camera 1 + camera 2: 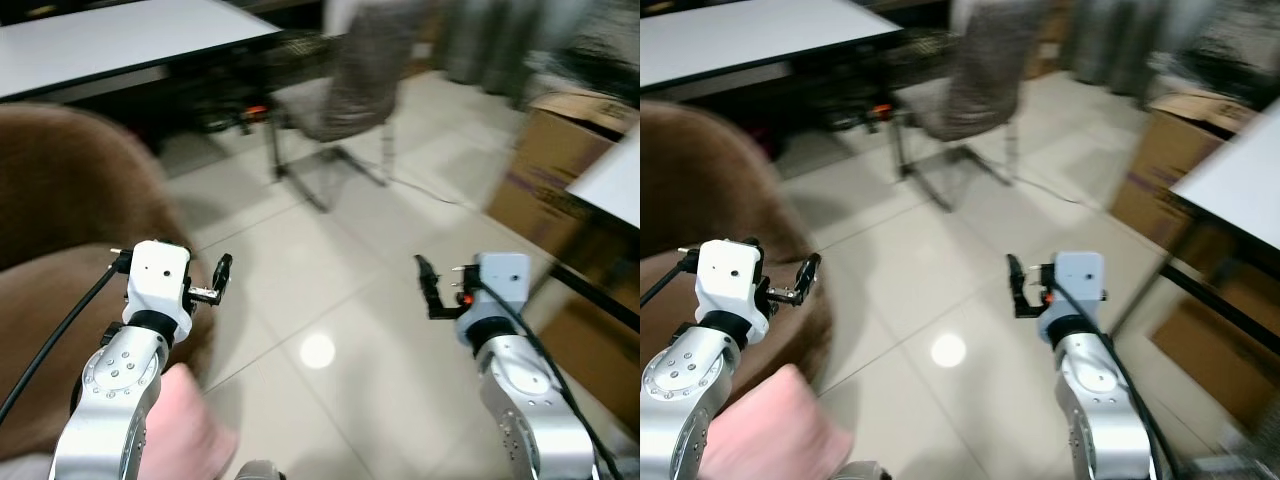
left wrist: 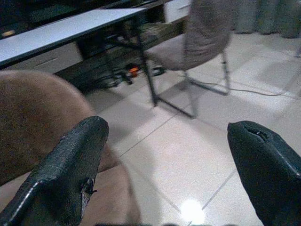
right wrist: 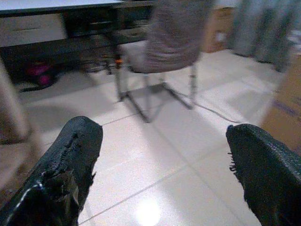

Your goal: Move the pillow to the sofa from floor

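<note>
Blurred pink pillow (image 1: 185,425) cut off at frame edge — left gripper (image 2: 164,165) and right gripper (image 3: 164,165) gape empty.

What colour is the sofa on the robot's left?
Brown, a plain fuzzy-looking fabric with no pattern. The sofa shows best in the left eye view.

On my left sits the sofa (image 1: 60,200). Behind it stands a table (image 1: 120,40), with a chair (image 1: 350,80) to its right. Far right, blurred, are what I take for cardboard boxes (image 1: 550,170) beside another table (image 1: 615,185).
</note>
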Controlling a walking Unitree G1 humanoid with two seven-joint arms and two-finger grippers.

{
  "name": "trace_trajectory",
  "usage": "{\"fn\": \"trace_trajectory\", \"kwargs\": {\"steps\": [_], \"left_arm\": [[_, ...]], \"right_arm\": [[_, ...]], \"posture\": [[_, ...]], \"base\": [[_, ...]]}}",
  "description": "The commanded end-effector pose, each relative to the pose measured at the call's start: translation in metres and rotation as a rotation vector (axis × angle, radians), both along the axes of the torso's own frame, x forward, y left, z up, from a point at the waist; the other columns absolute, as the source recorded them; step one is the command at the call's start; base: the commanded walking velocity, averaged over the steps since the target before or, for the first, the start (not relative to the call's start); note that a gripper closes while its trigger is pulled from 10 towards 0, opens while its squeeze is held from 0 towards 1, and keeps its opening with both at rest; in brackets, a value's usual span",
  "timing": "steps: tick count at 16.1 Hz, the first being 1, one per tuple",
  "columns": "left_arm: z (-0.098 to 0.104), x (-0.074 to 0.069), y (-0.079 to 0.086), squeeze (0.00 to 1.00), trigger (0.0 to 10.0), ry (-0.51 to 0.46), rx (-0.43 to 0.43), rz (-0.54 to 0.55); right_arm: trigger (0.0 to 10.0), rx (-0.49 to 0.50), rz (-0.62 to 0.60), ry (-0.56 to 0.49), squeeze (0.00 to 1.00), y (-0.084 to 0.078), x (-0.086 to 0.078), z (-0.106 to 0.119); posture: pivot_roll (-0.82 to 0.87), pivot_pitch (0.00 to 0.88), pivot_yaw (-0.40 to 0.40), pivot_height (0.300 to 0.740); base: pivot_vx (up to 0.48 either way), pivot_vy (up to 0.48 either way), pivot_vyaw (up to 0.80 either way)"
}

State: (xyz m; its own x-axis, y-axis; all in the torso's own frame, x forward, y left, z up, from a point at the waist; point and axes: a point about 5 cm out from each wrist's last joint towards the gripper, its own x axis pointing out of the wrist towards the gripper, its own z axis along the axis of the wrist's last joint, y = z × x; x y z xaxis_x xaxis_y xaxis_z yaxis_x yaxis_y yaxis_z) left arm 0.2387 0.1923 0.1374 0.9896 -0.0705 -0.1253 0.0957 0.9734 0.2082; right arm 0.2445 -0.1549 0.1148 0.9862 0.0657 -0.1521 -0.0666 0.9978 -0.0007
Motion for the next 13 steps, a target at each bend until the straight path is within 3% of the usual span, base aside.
{"fn": "trace_trajectory", "kwargs": {"steps": [1,5,13], "left_arm": [[0.0020,0.0011,0.0009,0.78,10.0,-0.012,0.018,0.009],[0.0018,0.0012,0.0002,0.78,10.0,-0.018,0.030,0.008],[0.0012,0.0010,-0.0011,0.78,10.0,-0.024,0.021,0.029]], "right_arm": [[10.0,-0.007,0.016,0.010,1.00,0.0014,-0.0005,-0.0001],[10.0,-0.096,-0.005,0.030,1.00,-0.0033,0.0007,-0.0044],[10.0,-0.100,0.030,0.041,1.00,-0.0008,0.0050,-0.0003]], "posture": [[0.04,0.000,0.012,0.740],[0.04,0.000,0.007,0.740],[0.04,0.000,-0.011,0.740]], "base": [[0.000,0.000,0.80],[0.000,0.000,0.80],[0.000,0.000,0.80]]}}
